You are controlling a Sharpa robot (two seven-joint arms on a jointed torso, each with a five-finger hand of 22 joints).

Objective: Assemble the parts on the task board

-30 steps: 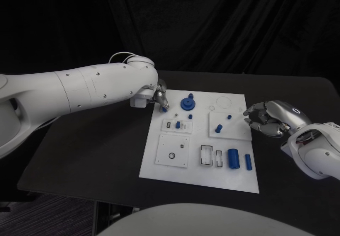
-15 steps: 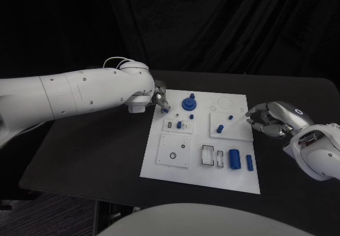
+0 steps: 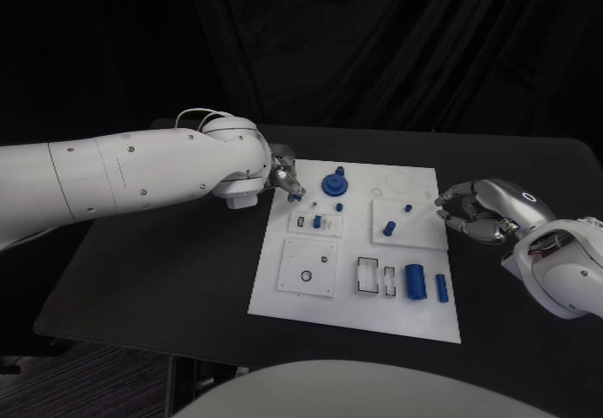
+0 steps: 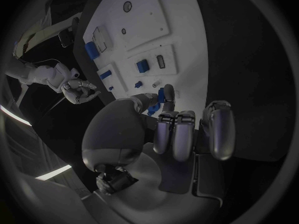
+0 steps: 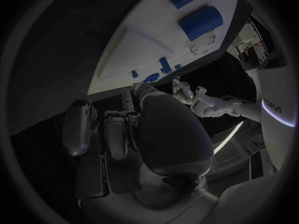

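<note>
The white task board [image 3: 358, 300] lies mid-table. My left hand [image 3: 284, 180] hovers over its far left corner and pinches a small blue part [image 3: 294, 197] between thumb and finger; the left wrist view shows this part [image 4: 166, 94] at the fingertips just above the board [image 4: 146, 15]. On the board stand a blue round knob [image 3: 335, 184], a small peg [image 3: 338, 206] and a blue piece in a socket [image 3: 315, 221]. My right hand [image 3: 480, 210] floats beside the board's right edge, its fingers curled in on nothing.
A thick blue cylinder [image 3: 415, 280] and a slim one [image 3: 441, 286] lie near the board's front right, also seen in the right wrist view [image 5: 202, 21]. A raised plate carries a blue piece [image 3: 389, 228]. Black table [image 3: 164, 261] surrounds the board.
My left forearm has swung outward while its hand, still pinching the blue part, rose a little from the board. The right hand has stayed put.
</note>
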